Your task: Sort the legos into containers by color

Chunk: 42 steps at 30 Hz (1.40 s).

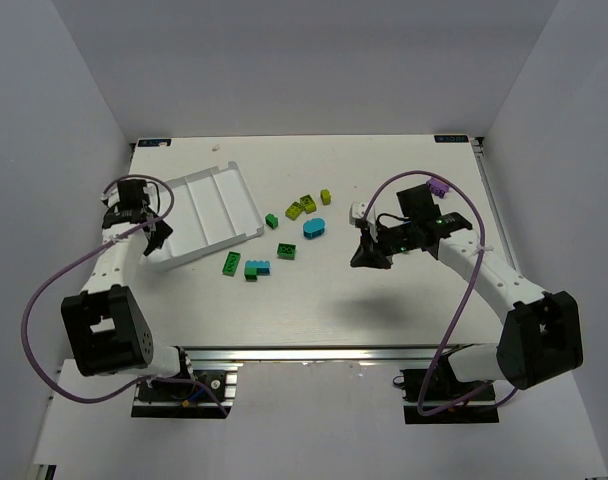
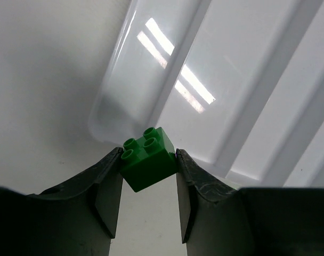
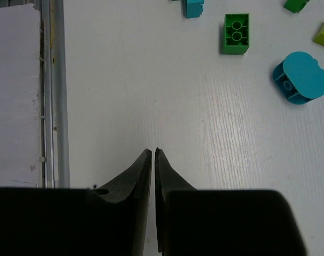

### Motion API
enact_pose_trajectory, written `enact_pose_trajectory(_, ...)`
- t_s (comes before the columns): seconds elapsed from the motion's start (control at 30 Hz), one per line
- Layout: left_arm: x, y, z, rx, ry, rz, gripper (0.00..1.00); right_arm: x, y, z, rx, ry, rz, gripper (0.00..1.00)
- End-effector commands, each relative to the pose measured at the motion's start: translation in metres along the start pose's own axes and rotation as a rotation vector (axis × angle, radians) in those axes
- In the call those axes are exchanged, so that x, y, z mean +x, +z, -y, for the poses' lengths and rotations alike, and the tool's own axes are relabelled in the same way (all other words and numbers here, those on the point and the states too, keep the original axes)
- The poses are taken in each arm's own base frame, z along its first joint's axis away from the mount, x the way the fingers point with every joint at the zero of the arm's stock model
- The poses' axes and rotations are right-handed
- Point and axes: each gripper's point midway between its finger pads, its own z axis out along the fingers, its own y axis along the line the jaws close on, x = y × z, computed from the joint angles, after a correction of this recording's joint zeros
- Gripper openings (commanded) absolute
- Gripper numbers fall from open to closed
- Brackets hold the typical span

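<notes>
Surface: I am looking at a white table (image 1: 384, 310) with pale walls on three sides and a metal rail (image 3: 53, 90) along its edge.
Tray: the white tray (image 1: 209, 210) lies askew in the upper left of the overhead frame, its long compartments parted by raised ridges.
Loose legos: they are scattered mid-frame between the arms. There is a dark green brick (image 1: 286, 249), a green brick (image 1: 230, 263), a cyan angled brick (image 1: 257, 268), a rounded cyan piece (image 1: 315, 228), and three yellow-green bricks (image 1: 295, 210) above them.
Left gripper (image 1: 156, 235): it sits at the tray's lower-left corner, grasping a small green brick (image 2: 147, 159).
Right gripper (image 1: 367, 258): its jaws are clenched tip to tip over bare table, right of the bricks.
Left wrist only: I can see the held brick studs-up and tilted, pinched at the very fingertips, with the tray's rounded corner just beyond it. The overhead view hides the brick entirely.
Right wrist only: I can see the rail at frame left, with the dark green brick and the rounded cyan piece at the upper right.
Edges and room: open table lies around the right gripper, and the left gripper works close to the left wall.
</notes>
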Motion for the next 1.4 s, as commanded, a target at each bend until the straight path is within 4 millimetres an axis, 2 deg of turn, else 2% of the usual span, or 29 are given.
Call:
enact_pose_trajectory(0.0, -0.028, 0.003, 0.006, 0.016, 0.027, 0.047, 0.03, -0.007, -0.003, 0.0, 0.016, -0.021, 0.025, 0.12)
enact_pose_trajectory(0.17, -0.048, 0.022, -0.004, -0.024, 0.035, 0.054, 0.04, -0.007, -0.001, 0.002, 0.015, -0.024, 0.027, 0.13)
enact_pose_trajectory(0.33, -0.057, 0.05, -0.008, -0.055, 0.038, 0.026, 0.09, -0.006, 0.0, 0.004, 0.015, -0.02, 0.023, 0.15)
enact_pose_trajectory(0.4, -0.069, 0.056, 0.0, -0.042, 0.04, 0.038, 0.1, -0.006, 0.0, 0.005, 0.017, -0.024, 0.022, 0.16)
enact_pose_trajectory(0.5, -0.072, 0.073, 0.007, -0.04, 0.047, 0.015, 0.1, -0.005, 0.001, 0.006, 0.018, -0.021, 0.018, 0.16)
enact_pose_trajectory(0.53, -0.083, 0.073, 0.013, -0.029, 0.042, 0.029, 0.11, -0.004, 0.001, 0.006, 0.018, -0.019, 0.018, 0.17)
enact_pose_trajectory(0.6, -0.084, 0.085, 0.017, -0.028, 0.042, 0.014, 0.11, -0.003, 0.001, 0.006, 0.017, -0.018, 0.013, 0.17)
enact_pose_trajectory(0.63, -0.092, 0.086, 0.023, -0.02, 0.039, 0.027, 0.11, -0.003, 0.001, 0.007, 0.02, -0.017, 0.012, 0.17)
enact_pose_trajectory(0.67, -0.091, 0.094, 0.023, -0.029, 0.042, 0.013, 0.11, -0.002, 0.001, 0.006, 0.02, -0.015, 0.01, 0.18)
enact_pose_trajectory(0.73, -0.101, 0.098, 0.028, -0.025, 0.038, 0.026, 0.12, -0.001, 0.001, 0.007, 0.023, -0.016, 0.007, 0.18)
enact_pose_trajectory(0.83, -0.101, 0.11, 0.031, -0.031, 0.036, 0.011, 0.16, 0.002, 0.001, 0.007, 0.025, -0.02, -0.001, 0.18)
enact_pose_trajectory(0.97, -0.111, 0.118, 0.036, -0.035, 0.035, 0.017, 0.3, 0.005, 0.002, 0.008, 0.026, -0.021, -0.01, 0.2)
enact_pose_trajectory(1.0, -0.112, 0.12, 0.038, -0.035, 0.037, 0.018, 0.37, 0.005, 0.003, 0.008, 0.024, -0.02, -0.011, 0.2)
enact_pose_trajectory(1.13, -0.115, 0.128, 0.04, -0.043, 0.038, 0.008, 0.54, 0.007, 0.004, 0.009, 0.022, -0.019, -0.011, 0.21)
enact_pose_trajectory(1.37, -0.121, 0.133, 0.046, -0.035, 0.047, 0.003, 0.7, 0.007, 0.007, 0.014, 0.021, -0.025, -0.015, 0.21)
